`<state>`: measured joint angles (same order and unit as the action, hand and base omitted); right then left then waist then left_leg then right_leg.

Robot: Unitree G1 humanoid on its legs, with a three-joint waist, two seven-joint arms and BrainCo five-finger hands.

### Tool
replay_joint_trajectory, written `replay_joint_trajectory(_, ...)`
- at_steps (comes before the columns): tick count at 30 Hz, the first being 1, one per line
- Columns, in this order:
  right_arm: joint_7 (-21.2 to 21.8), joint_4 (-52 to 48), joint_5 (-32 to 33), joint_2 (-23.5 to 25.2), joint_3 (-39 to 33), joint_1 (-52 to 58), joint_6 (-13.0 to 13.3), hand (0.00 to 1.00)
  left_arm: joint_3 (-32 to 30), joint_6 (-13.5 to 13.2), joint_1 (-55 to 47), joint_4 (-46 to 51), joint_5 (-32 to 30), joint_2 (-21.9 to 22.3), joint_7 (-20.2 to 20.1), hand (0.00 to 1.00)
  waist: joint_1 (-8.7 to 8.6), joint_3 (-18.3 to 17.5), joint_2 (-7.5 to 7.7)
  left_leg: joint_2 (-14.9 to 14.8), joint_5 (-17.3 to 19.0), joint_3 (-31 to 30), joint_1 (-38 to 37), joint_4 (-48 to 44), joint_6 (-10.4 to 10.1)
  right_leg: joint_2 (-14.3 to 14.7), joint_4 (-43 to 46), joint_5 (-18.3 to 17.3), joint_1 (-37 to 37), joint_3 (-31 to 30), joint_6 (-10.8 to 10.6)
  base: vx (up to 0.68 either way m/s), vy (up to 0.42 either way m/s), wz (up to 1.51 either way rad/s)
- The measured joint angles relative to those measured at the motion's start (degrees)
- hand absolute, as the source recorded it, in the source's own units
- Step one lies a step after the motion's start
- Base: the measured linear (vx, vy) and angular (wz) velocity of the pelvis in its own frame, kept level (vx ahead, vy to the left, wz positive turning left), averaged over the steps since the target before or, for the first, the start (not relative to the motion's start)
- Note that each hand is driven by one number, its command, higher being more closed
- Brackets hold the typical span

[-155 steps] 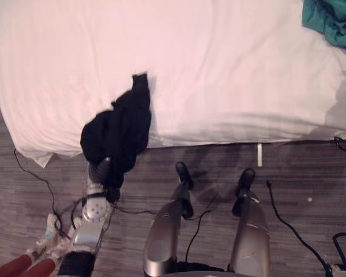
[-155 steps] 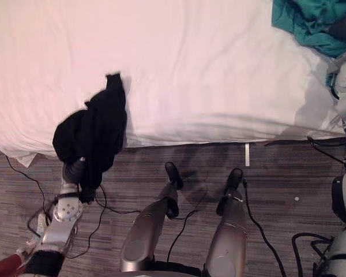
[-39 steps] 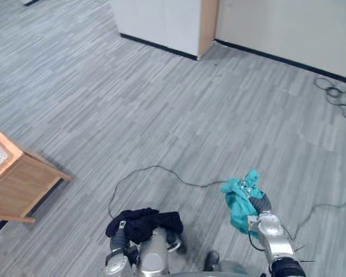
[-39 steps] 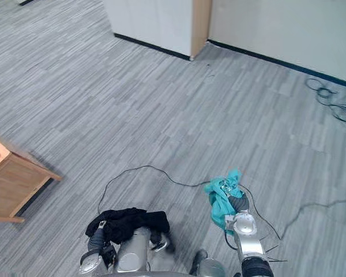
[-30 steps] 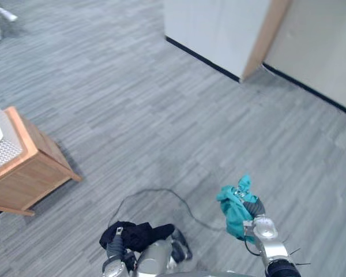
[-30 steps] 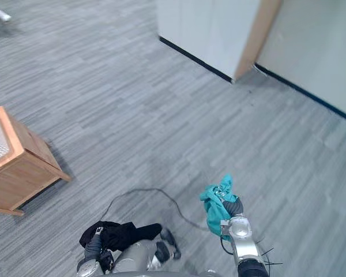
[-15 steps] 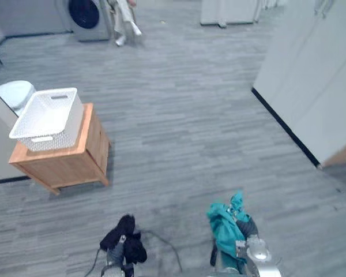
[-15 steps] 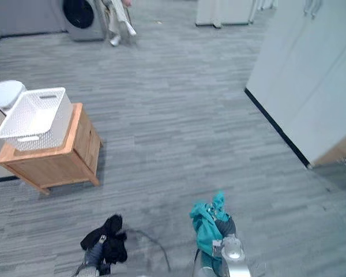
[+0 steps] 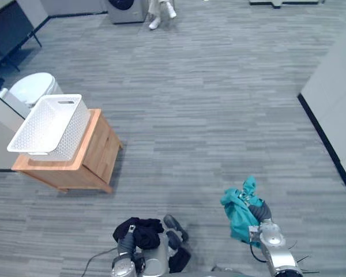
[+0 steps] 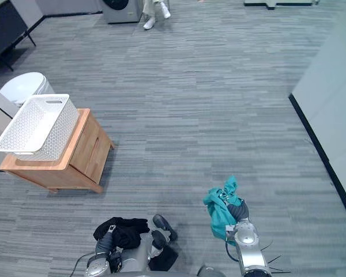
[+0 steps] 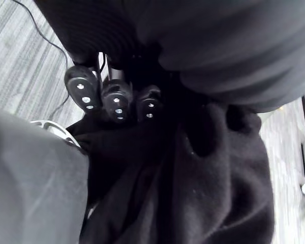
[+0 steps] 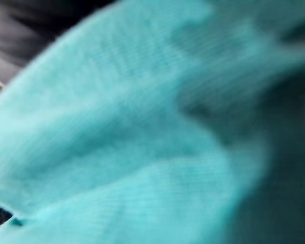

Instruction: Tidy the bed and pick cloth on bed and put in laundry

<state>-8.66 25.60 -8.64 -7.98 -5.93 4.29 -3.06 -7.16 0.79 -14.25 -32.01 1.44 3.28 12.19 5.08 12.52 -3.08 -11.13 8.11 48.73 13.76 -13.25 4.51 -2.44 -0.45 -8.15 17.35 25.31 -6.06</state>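
Black cloth is off the bed and in your left hand. The wrist view shows the fingers curled down into it, with fabric bunched under the dark tips. It sits low in the head views, close to the body and above the grey floor.

The teal cloth rides on your right hand. That hand is buried in fabric, so I can't tell how it's closed.

Key relation: the white laundry basket sits on the wooden side table, ahead of you and off to the left. It's well apart from both hands. The left hand is nearer and the right hand has to cross over.

- Basket: open top up, and its long axis runs roughly away from you, slightly skewed. The near short end faces your left side.
- Black cloth: a wadded lump whose long axis lies roughly left-right across the hand. No clear tail hangs from it.
- Teal cloth: hangs down from the hand, so its long axis is near vertical. A short peak points up and away from you.

My call: this is the carry stage and nothing is dropped yet. You need to close the gap and turn left before either hand can get over the rim, with teal going in first. The basket sits near the table's far-left edge, so watch for nudging it off.

A person's shoes are at the far end of the room, well clear.
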Motion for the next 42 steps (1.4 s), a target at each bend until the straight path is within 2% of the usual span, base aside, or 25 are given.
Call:
replay_joint_trajectory(3,0.1,0.1,-1.5,1.3,0.3,0.8,0.0,1.00,-1.1,0.1,-0.1,0.4,-1.0,0.0,-0.6,1.00,0.22,-1.6,1.94,3.0,-1.6,-0.8,-2.9,-1.2,5.1,-7.0,21.5,-2.9,-5.0,-0.4,-4.8,0.64,0.228,0.43)
replay_joint_trajectory(4,0.2,0.1,-1.9,2.2,0.4,0.9,0.0,1.00,-1.7,0.1,0.0,0.6,-1.0,-0.3,-0.6,1.00,-0.10,-1.6,3.25,5.1,-0.3,-3.2,-4.2,-1.1,5.7,-11.3,39.1,0.7,-12.4,-3.0,-2.0,0.61,0.308,0.67)
replay_joint_trajectory(6,0.7,0.3,-2.9,4.3,2.0,1.4,0.0,1.00,-0.8,0.8,0.9,0.4,-1.0,-2.4,-0.6,1.00,-2.42,-0.9,4.99,8.6,0.9,-8.6,-8.8,-0.2,6.1,-14.1,60.3,1.5,-20.3,-8.3,-1.3,0.59,0.212,1.56)
replay_joint_trajectory(7,1.2,0.5,-3.3,4.7,3.7,1.9,0.0,1.00,0.5,1.1,0.9,0.4,-1.0,-2.8,-0.5,1.00,-2.95,-0.3,4.56,9.6,0.9,-11.5,-12.4,1.2,6.1,-14.3,62.4,1.0,-21.5,-8.5,-0.4,0.61,0.156,1.76)
replay_joint_trajectory(11,1.8,-0.9,-3.3,6.2,7.0,2.5,0.6,1.00,3.2,0.8,2.7,0.6,-1.3,-4.4,0.3,1.00,-4.56,0.1,3.28,11.1,1.3,-23.5,-19.2,5.2,4.8,-11.2,45.3,-3.8,-28.9,-11.1,0.8,0.55,-0.023,1.69)
replay_joint_trajectory(13,2.4,-2.3,-3.3,6.3,6.7,2.9,0.9,1.00,6.2,0.1,5.2,-0.7,-2.5,-5.1,0.3,1.00,-4.60,0.1,3.60,12.6,2.2,-31.2,-21.7,7.5,3.0,-8.1,18.3,0.5,-31.5,-21.4,-2.0,0.55,-0.209,1.74)
replay_joint_trajectory(15,2.6,-2.3,-3.3,6.6,6.8,3.6,0.9,1.00,7.1,-0.1,5.3,-1.7,-4.1,-5.8,0.4,1.00,-4.03,0.7,4.67,13.5,3.9,-35.0,-24.6,7.8,0.2,-8.5,8.8,5.2,-31.6,-25.1,-4.4,0.45,-0.252,1.56)
replay_joint_trajectory(17,3.2,-2.4,-3.2,6.6,9.5,5.2,0.9,1.00,7.4,-0.9,2.6,-1.6,-4.5,-7.1,0.4,1.00,-4.26,0.2,4.89,11.5,10.8,-39.2,-26.1,0.5,-3.6,-8.1,13.3,8.7,-30.1,-22.9,-1.8,0.52,-0.384,1.75)
replay_joint_trajectory(18,3.6,-2.3,-3.2,6.4,10.4,5.2,0.8,1.00,7.2,-1.1,1.8,-1.4,-4.5,-7.5,0.4,1.00,-3.74,-0.1,5.22,10.8,12.2,-39.4,-25.6,-3.5,-4.6,-7.7,14.1,7.5,-29.4,-21.6,-1.4,0.48,-0.474,1.58)
replay_joint_trajectory(19,3.8,-2.5,-3.2,6.1,11.4,4.7,1.0,1.00,6.7,-1.1,1.7,-1.4,-4.5,-7.8,0.4,1.00,-4.36,0.2,5.89,7.8,14.0,-37.9,-20.2,-17.9,-5.2,-7.3,15.1,8.8,-27.9,-20.3,-0.6,0.39,-0.521,1.61)
replay_joint_trajectory(20,3.8,-3.5,-3.2,3.9,11.5,4.2,1.2,1.00,6.8,-1.0,2.1,-0.9,-4.4,-6.5,0.5,1.00,-4.83,1.4,1.66,-0.3,11.5,-34.4,-12.4,-35.6,-3.5,-4.5,14.9,7.4,-24.5,-15.5,0.4,0.36,-0.501,1.57)
replay_joint_trajectory(21,3.8,-4.5,-3.2,2.5,11.4,4.0,1.3,1.00,6.7,-1.1,1.6,-0.3,-4.4,-5.3,0.5,1.00,-3.89,1.9,-0.94,-5.0,7.9,-32.9,-9.0,-42.9,-3.0,-2.8,14.1,6.9,-22.4,-13.9,1.1,0.29,-0.368,1.13)
replay_joint_trajectory(22,3.6,-4.8,-3.2,1.0,11.0,2.8,1.4,1.00,6.7,-1.1,0.9,-0.5,-4.4,-3.6,0.5,1.00,-2.80,2.5,-2.44,-9.6,7.8,-30.9,-4.1,-50.0,-2.7,-1.9,12.9,5.8,-20.0,-12.5,2.5,0.25,-0.196,0.45)
replay_joint_trajectory(23,3.5,-4.9,-3.2,0.9,10.6,2.3,1.4,1.00,6.8,-1.1,0.6,-0.5,-4.4,-3.3,0.4,1.00,-2.70,2.5,-2.42,-9.9,8.0,-29.9,-2.7,-50.5,-2.5,-2.3,12.3,5.5,-19.2,-12.1,2.8,0.32,-0.191,0.61)
replay_joint_trajectory(26,3.2,-6.6,-3.3,0.6,8.5,0.5,1.4,1.00,6.6,-1.3,0.8,0.2,-4.5,-3.0,0.2,1.00,-2.63,2.7,-1.74,-6.8,7.9,-24.5,1.6,-37.8,-2.9,-4.7,7.8,4.9,-14.2,-9.0,3.2,0.35,-0.122,0.47)
replay_joint_trajectory(28,3.3,-6.6,-3.4,0.7,8.5,-0.7,1.5,1.00,6.4,-1.2,0.3,0.5,-4.5,-3.1,0.2,1.00,-2.42,2.7,-1.61,-1.2,4.1,-24.3,0.3,-14.7,-6.9,-5.5,5.8,4.1,-11.9,-8.2,2.0,0.34,0.002,0.01)
replay_joint_trajectory(29,3.3,-6.6,-3.6,0.7,8.5,-0.6,1.5,1.00,6.4,-1.2,0.2,0.5,-4.5,-3.0,0.1,1.00,-2.47,2.7,-1.70,0.0,1.7,-24.2,-0.7,-9.2,-6.9,-5.4,5.7,4.0,-11.2,-8.1,1.2,0.39,0.054,-0.11)
replay_joint_trajectory(30,3.3,-5.8,-3.8,1.2,7.9,-0.5,1.3,1.00,5.7,-1.2,0.3,0.5,-4.4,-3.2,0.0,1.00,-1.55,2.7,-0.64,2.6,-4.5,-24.0,-4.1,-4.4,-0.8,-6.0,4.9,3.7,-9.4,-8.8,0.3,0.47,0.056,-0.06)
replay_joint_trajectory(31,3.4,-5.8,-3.9,2.5,8.1,0.3,1.3,1.00,5.1,-1.2,0.6,1.0,-4.5,-3.7,0.1,1.00,-1.31,1.8,1.87,4.5,-4.6,-23.3,-5.4,-2.4,-0.5,-7.4,3.6,4.3,-8.6,-8.7,-0.4,0.47,0.058,-0.03)
replay_joint_trajectory(33,3.4,-5.8,-4.4,4.0,8.3,1.1,1.3,1.00,4.4,-1.2,0.6,1.2,-4.6,-4.3,-0.1,1.00,-1.63,0.9,3.76,5.4,-3.6,-23.2,-6.2,-1.4,0.2,-8.2,4.7,5.1,-8.7,-8.5,-1.2,0.31,0.067,0.05)
replay_joint_trajectory(35,3.6,-5.8,-5.6,4.9,8.6,1.2,1.3,1.00,4.5,-0.9,-0.1,1.2,-4.9,-4.1,-0.9,1.00,-1.96,1.3,3.82,5.4,-2.0,-23.2,-11.9,2.4,-1.0,-10.0,21.0,5.4,-13.2,-8.3,-1.5,0.33,0.126,-0.02)
replay_joint_trajectory(36,3.6,-6.0,-5.7,5.5,8.9,1.2,1.5,1.00,5.1,-0.9,-0.5,1.3,-4.9,-4.6,-0.9,1.00,-3.21,1.6,3.45,5.5,-1.4,-23.7,-15.4,3.7,-0.7,-12.4,35.8,7.4,-18.7,-8.7,-0.3,0.21,0.093,0.12)
replay_joint_trajectory(38,3.6,-6.8,-6.1,6.1,9.3,1.5,1.5,1.00,5.9,-0.9,-0.2,1.4,-4.9,-5.8,-0.9,1.00,-4.78,1.8,3.97,5.5,-0.6,-24.8,-18.0,4.1,-0.7,-13.8,45.6,3.9,-23.2,-10.3,0.1,0.24,0.047,0.47)
replay_joint_trajectory(40,3.6,-8.0,-6.2,6.6,9.3,1.3,1.6,1.00,6.6,-0.9,0.8,1.9,-4.9,-7.4,-0.9,1.00,-5.21,1.6,4.53,5.9,-0.5,-25.4,-19.3,5.2,-0.9,-12.6,41.0,0.6,-26.4,-10.9,-0.1,0.24,-0.011,0.41)
replay_joint_trajectory(42,3.6,-10.2,-6.2,6.3,10.0,1.0,1.8,1.00,7.0,-1.0,1.9,2.0,-4.9,-8.2,-0.9,1.00,-5.49,1.5,4.66,6.6,-0.2,-26.8,-18.7,5.5,-1.5,-8.4,22.7,1.1,-26.9,-15.8,-0.6,0.25,-0.078,0.34)
